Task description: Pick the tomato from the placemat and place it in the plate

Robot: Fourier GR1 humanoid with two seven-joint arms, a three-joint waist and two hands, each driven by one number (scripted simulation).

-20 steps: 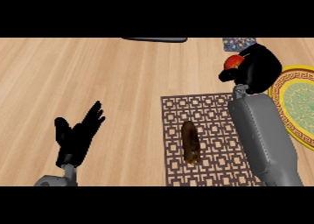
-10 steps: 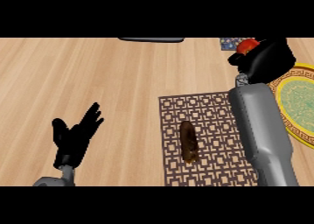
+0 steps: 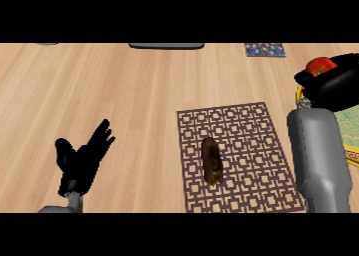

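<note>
From my station, the left hand [image 3: 82,162] sat low on the bare wooden counter [image 3: 101,90], fingers straight and spread, pointing up, holding nothing. To its right lay the brown patterned placemat [image 3: 241,130], and on it I saw only one dark brown elongated item [image 3: 212,161], lying lengthwise near the mat's middle; I could not tell what it was. Further right, my right forearm [image 3: 318,160] ran up along the mat's right edge. At its end the right hand [image 3: 337,85] had its fingers curled around the red tomato [image 3: 321,65], which showed only at the top of the grip, clear of the mat. Just beneath and to the right of that hand was the plate [image 3: 357,132], yellow-rimmed with a green patterned centre; the part I could see held nothing. Beyond the hand, at the counter's far edge, were a dark flat object [image 3: 166,46] and a small blue patterned square [image 3: 265,49].
</note>
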